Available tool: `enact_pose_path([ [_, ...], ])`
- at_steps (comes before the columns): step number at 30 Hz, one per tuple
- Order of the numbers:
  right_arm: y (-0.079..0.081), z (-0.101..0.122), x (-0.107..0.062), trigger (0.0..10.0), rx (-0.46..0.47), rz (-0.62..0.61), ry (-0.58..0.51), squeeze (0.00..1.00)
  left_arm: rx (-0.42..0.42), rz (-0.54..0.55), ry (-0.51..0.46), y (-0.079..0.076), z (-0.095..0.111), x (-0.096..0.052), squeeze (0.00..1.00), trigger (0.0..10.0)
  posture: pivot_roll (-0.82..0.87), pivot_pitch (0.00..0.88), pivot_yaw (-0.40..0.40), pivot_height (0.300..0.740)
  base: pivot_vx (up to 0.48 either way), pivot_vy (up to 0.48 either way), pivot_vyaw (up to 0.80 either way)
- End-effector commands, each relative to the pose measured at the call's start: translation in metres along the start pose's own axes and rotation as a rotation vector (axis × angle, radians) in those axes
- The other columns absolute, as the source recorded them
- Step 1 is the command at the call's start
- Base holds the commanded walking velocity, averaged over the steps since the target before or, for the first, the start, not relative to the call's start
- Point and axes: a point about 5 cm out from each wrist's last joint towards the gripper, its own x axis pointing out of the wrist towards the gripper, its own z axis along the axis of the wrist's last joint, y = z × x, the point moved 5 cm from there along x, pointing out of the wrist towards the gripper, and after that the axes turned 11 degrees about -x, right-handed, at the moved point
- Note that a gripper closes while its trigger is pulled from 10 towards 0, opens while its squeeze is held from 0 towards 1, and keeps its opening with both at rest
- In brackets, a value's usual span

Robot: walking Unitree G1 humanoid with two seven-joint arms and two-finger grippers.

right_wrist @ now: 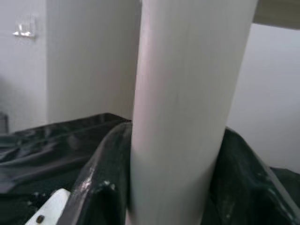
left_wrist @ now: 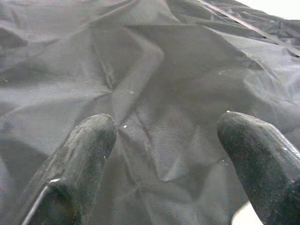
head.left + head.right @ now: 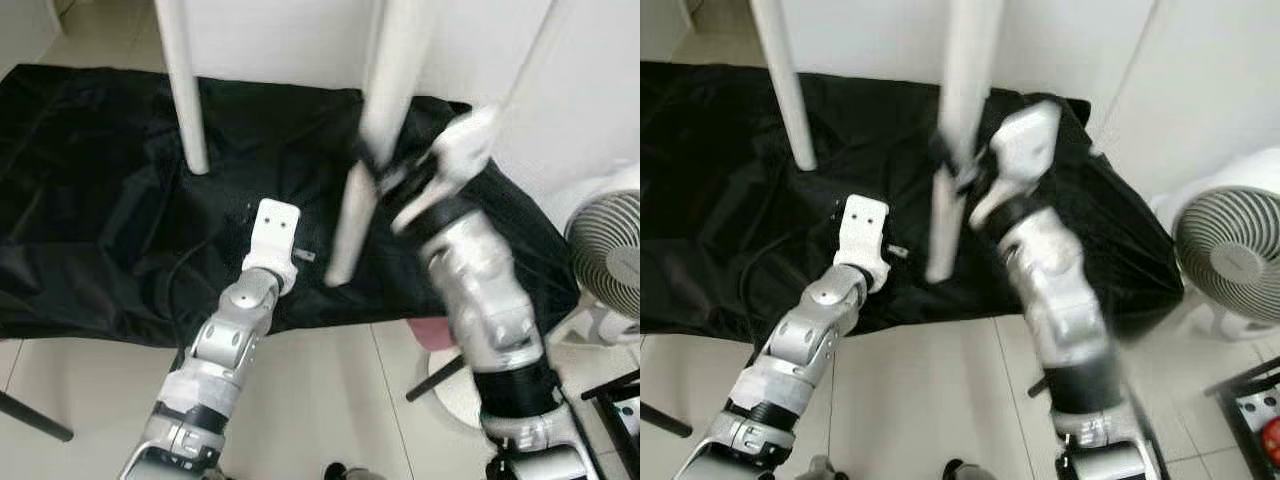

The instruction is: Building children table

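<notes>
1. A table on pale floor tiles (image 3: 330, 390) is covered by a crinkled black plastic sheet (image 3: 90, 220), with a white wall (image 3: 280, 40) behind it

2. On that sheet a white cylindrical table leg (image 3: 372, 150) is seen standing tilted, its lower end resting on the black sheet near the front edge and its upper part running up out of the picture

3. This leg is clasped by the right gripper (image 1: 173, 187): in the right wrist view one black finger (image 1: 101, 183) is pressed against each side of the white cylinder, so the gripper is clenched around it

4. The right silver arm (image 3: 490, 310) is shown blurred in both eye views, reaching up from the lower right to the leg

5. A second white table leg (image 3: 185, 80) is seen upright to the robot's left, well apart from the held one, its foot on the sheet

6. The left gripper (image 2: 176, 154) is held low over the black sheet, between the two legs; its two black fingertips (image 2: 89, 140) are spread wide apart with nothing between them, only creased plastic beyond

7. The left arm's white wrist block (image 3: 274, 232) is visible above the sheet's front edge

8. At the robot's far right a white round fan (image 3: 610, 250) stands on the tiles, beside the sheet's corner
</notes>
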Motion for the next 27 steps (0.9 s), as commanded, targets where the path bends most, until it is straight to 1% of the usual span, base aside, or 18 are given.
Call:
enact_pose_path([
  [1,0.006,-0.005,-0.004,10.0,0.010,0.034,0.016,0.00,0.003,-0.060,0.032,-0.010,-0.006,0.001,0.00,10.0,0.04,0.101,-0.067,0.740,0.000,0.000,0.00],
  [2,0.006,-0.005,-0.004,10.0,0.010,0.034,0.016,0.00,0.003,-0.060,0.032,-0.010,-0.006,0.001,0.00,10.0,0.04,0.101,-0.067,0.740,0.000,0.000,0.00],
  [3,0.012,-0.019,-0.014,10.0,0.020,0.058,0.065,0.00,0.005,-0.062,0.034,-0.011,-0.007,0.001,0.00,10.0,0.04,0.105,-0.068,0.740,0.000,0.000,0.00],
  [6,0.012,-0.019,-0.014,10.0,0.020,0.058,0.065,0.00,0.005,-0.062,0.034,-0.011,-0.007,0.001,0.00,10.0,0.04,0.105,-0.068,0.740,0.000,0.000,0.00],
  [7,0.013,-0.025,-0.018,10.0,0.026,0.057,0.085,1.00,0.006,-0.063,0.035,-0.011,-0.007,0.001,0.00,10.0,0.04,0.106,-0.067,0.740,0.000,0.000,0.00],
  [8,0.013,-0.025,-0.018,10.0,0.026,0.057,0.085,1.00,0.006,-0.063,0.035,-0.011,-0.007,0.001,0.00,10.0,0.04,0.106,-0.067,0.740,0.000,0.000,0.00],
  [10,0.007,-0.031,-0.023,10.0,0.038,0.022,0.113,1.00,0.006,-0.062,0.036,-0.011,-0.008,-0.001,0.00,10.0,0.04,0.109,-0.066,0.740,0.000,0.000,0.00],
  [15,0.004,-0.032,-0.024,10.0,0.050,0.008,0.116,1.00,0.004,-0.062,0.037,-0.011,-0.009,-0.001,0.00,10.0,0.04,0.108,-0.066,0.740,0.000,0.000,0.00],
  [16,-0.003,-0.028,-0.028,10.0,0.055,-0.037,0.104,0.00,0.005,-0.064,0.043,-0.012,-0.011,-0.003,0.00,10.0,0.04,0.105,-0.067,0.740,0.000,0.000,0.00],
  [17,-0.003,-0.028,-0.028,10.0,0.055,-0.037,0.104,0.00,0.005,-0.064,0.043,-0.012,-0.011,-0.003,0.00,10.0,0.04,0.105,-0.067,0.740,0.000,0.000,0.00],
  [19,-0.012,-0.030,-0.034,10.0,0.061,-0.108,0.115,0.00,0.009,-0.069,0.042,-0.012,-0.012,-0.005,0.00,10.0,0.05,0.103,-0.069,0.740,0.000,0.000,0.00],
  [20,-0.012,-0.030,-0.034,10.0,0.061,-0.108,0.115,0.00,0.009,-0.069,0.042,-0.012,-0.012,-0.005,0.00,10.0,0.05,0.103,-0.069,0.740,0.000,0.000,0.00],
  [21,-0.013,-0.033,-0.038,10.0,0.061,-0.129,0.125,0.00,0.020,-0.072,0.036,-0.012,-0.012,-0.006,0.00,10.0,0.05,0.099,-0.068,0.740,0.000,0.000,0.00],
  [22,-0.012,-0.037,-0.045,10.0,0.076,-0.141,0.138,0.00,0.043,-0.071,0.030,-0.010,-0.011,-0.008,0.00,10.0,0.05,0.096,-0.065,0.740,0.000,0.000,0.00],
  [23,-0.012,-0.037,-0.045,10.0,0.076,-0.141,0.138,0.00,0.043,-0.071,0.030,-0.010,-0.011,-0.008,0.00,10.0,0.05,0.096,-0.065,0.740,0.000,0.000,0.00],
  [24,-0.011,-0.040,-0.049,10.0,0.086,-0.145,0.146,0.00,0.060,-0.071,0.026,-0.009,-0.011,-0.010,0.00,10.0,0.05,0.096,-0.065,0.740,0.000,0.000,0.00],
  [26,-0.006,-0.048,-0.061,10.0,0.085,-0.145,0.175,0.00,0.091,-0.064,0.004,-0.003,-0.008,-0.013,0.00,10.0,0.06,0.088,-0.053,0.740,0.000,0.000,0.00],
  [27,-0.006,-0.048,-0.061,10.0,0.085,-0.145,0.175,0.00,0.091,-0.064,0.004,-0.003,-0.008,-0.013,0.00,10.0,0.06,0.088,-0.053,0.740,0.000,0.000,0.00],
])
